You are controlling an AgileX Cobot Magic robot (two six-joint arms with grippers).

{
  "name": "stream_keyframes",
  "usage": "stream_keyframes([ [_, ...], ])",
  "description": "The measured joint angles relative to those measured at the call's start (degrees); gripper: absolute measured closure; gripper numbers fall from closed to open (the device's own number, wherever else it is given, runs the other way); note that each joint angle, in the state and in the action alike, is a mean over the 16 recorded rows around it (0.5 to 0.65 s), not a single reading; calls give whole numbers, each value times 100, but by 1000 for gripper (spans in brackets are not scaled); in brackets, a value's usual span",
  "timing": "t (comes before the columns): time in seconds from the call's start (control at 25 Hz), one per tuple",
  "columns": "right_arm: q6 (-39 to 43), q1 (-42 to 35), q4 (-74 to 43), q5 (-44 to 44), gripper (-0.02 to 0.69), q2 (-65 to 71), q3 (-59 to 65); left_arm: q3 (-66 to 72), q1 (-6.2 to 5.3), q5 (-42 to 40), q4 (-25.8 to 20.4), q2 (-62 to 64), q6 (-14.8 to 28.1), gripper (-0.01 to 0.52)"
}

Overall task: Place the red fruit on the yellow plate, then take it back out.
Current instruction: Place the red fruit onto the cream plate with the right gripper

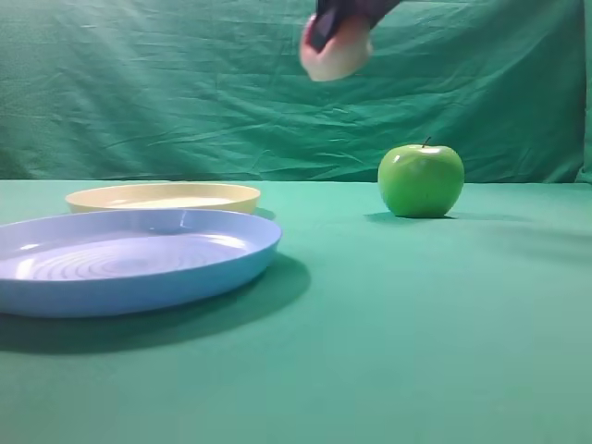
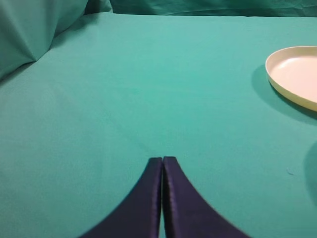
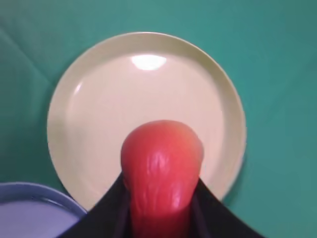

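High at the top of the exterior view, my right gripper (image 1: 335,32) is shut on the red fruit (image 1: 336,51), whose pale underside shows there. From the right wrist camera the red fruit (image 3: 162,173) looks squeezed between the dark fingers (image 3: 106,208), hanging above the yellow plate (image 3: 99,104), over its near part. The yellow plate (image 1: 163,197) lies empty on the green cloth behind the blue plate. My left gripper (image 2: 162,159) is shut on nothing, low over bare cloth, with the yellow plate (image 2: 296,74) off to its right.
A large light blue plate (image 1: 129,259) with concentric rings sits at the front left, and its rim (image 3: 29,198) shows in the right wrist view. A shiny green apple (image 1: 421,180) stands on the cloth at the right. A green backdrop hangs behind.
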Motion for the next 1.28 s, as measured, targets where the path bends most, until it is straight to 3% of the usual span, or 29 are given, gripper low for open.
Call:
stream_keyframes([
  [0.48,-317,288,443,-457,461,1387,-915,0,0,0,0,0,1,514],
  [1.08,-636,257,334,-642,69,1379,-945,0,0,0,0,0,1,514],
  [1.2,-633,214,197,-559,37,1247,-980,0,0,0,0,0,1,514],
  [1.28,-612,177,93,-443,52,1125,-1010,0,0,0,0,0,1,514],
])
